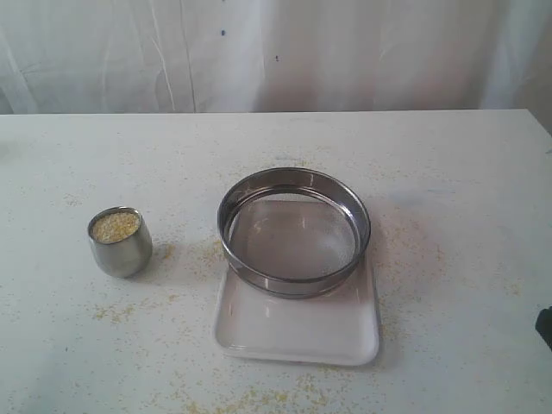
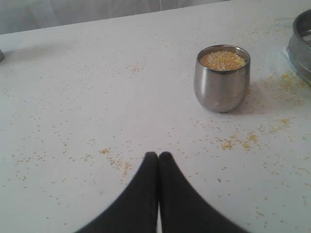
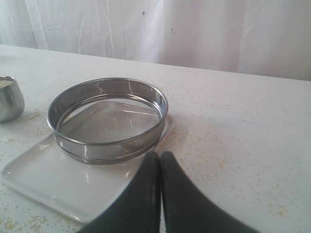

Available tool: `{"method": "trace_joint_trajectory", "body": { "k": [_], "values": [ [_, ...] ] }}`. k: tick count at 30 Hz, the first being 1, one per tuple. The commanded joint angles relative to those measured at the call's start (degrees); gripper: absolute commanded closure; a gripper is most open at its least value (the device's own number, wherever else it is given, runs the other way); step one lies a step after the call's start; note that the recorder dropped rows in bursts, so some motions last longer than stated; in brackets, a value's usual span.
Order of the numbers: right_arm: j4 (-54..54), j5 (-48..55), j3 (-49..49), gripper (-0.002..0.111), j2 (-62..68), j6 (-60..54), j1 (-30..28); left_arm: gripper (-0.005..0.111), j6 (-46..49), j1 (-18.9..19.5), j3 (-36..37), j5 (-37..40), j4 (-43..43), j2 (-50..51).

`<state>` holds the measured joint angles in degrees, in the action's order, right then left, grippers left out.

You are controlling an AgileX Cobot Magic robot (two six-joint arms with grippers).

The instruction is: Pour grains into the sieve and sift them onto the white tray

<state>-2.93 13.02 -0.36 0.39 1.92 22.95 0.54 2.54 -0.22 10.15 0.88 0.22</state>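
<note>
Left gripper [image 2: 158, 154]: black fingertips pressed flat together, nothing between them, hovering low over the table [image 2: 73, 97]. Just ahead of it, a dusting of spilled granules [image 2: 238, 143] is scattered on the white surface. Past that stands the steel cup [image 2: 222, 77], upright and filled nearly to the brim with yellow grains [image 2: 222, 60].

Right gripper [image 3: 156, 154]: same story, fingertips closed tight on each other and holding nothing. It's poised well clear of the white tray [image 3: 53, 179]. The sieve [image 3: 109, 145] sits level on the tray's far half, with the tray's edge and corners showing through its mesh.

From the exterior view, the cup stands to the left of the tray and sieve, well apart from both. The sieve's far rim juts out beyond the tray's far edge. Loose granules also speckle the table around the tray. A white curtain [image 1: 345, 52] hangs behind.
</note>
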Motion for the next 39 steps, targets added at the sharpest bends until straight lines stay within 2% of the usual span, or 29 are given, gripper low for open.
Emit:
{"method": "trace_joint_trajectory", "body": {
  "k": [1,23,24,28,30,34,36,38,39],
  "values": [
    [0.11,-0.25,0.36,0.108,-0.39,0.33,-0.19,0.107,-0.04,-0.5,0.22,0.1,0.58,-0.22],
    [0.11,-0.25,0.36,0.108,-0.39,0.33,-0.19,0.107,-0.54,-0.5,0.22,-1.23,0.58,-0.22],
    [0.11,-0.25,0.36,0.108,-0.39,0.33,-0.19,0.107,-1.38,-0.5,0.22,-3.12,1.36,-0.22],
    [0.11,-0.25,0.36,0.108,-0.39,0.33,-0.19,0.107,-14.72,-0.5,0.22,-10.15,16.41,-0.22],
    [0.11,-0.25,0.36,0.108,-0.39,0.33,-0.19,0.107,-18.61,-0.5,0.22,-12.88,19.42,-0.22],
    [0.11,-0.25,0.36,0.108,-0.39,0.33,-0.19,0.107,-19.77,-0.5,0.22,-18.48,19.86,-0.22],
    [0.11,-0.25,0.36,0.108,-0.39,0.33,-0.19,0.107,-23.91,-0.65,0.22,-21.09,19.43,-0.22],
    [0.11,-0.25,0.36,0.108,-0.39,0.33,-0.19,0.107,-27.67,-1.23,-2.83,-18.86,13.43,-0.22],
    [0.11,-0.25,0.36,0.108,-0.39,0.33,-0.19,0.107,-29.29,-1.85,-6.11,-15.98,7.02,-0.22]
  ]
}}
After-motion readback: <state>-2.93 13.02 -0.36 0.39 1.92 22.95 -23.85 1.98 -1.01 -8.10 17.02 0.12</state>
